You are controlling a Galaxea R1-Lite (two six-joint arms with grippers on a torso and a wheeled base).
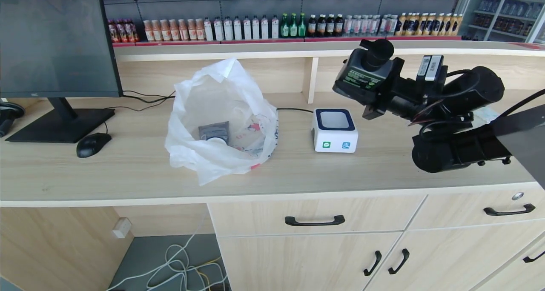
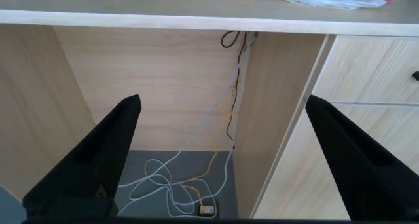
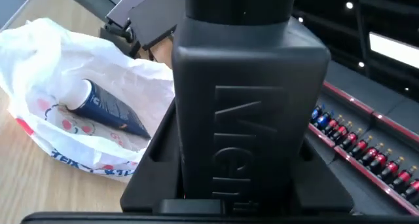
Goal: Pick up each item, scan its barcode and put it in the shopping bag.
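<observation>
The right arm (image 1: 451, 112) is matte black, built of fat round joint housings and a flat dark link. Thin black and reddish cables (image 1: 421, 112) loop about its wrist. Two white printed labels (image 1: 429, 67) sit on a black block. The left hand (image 2: 222, 106) has two broad, wedge-shaped black fingers (image 2: 98, 158). The right hand (image 1: 383, 89) has black, blocky fingers (image 3: 157, 162) too.

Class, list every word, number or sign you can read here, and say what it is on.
None reads for certain.
Dark bottle: green label's print too small; raised letters partly hidden.
Scanner: one green and one blue icon, no words.
Shopping bag: red and blue print, crumpled, unreadable.
Shelf bottles: labels too small.
</observation>
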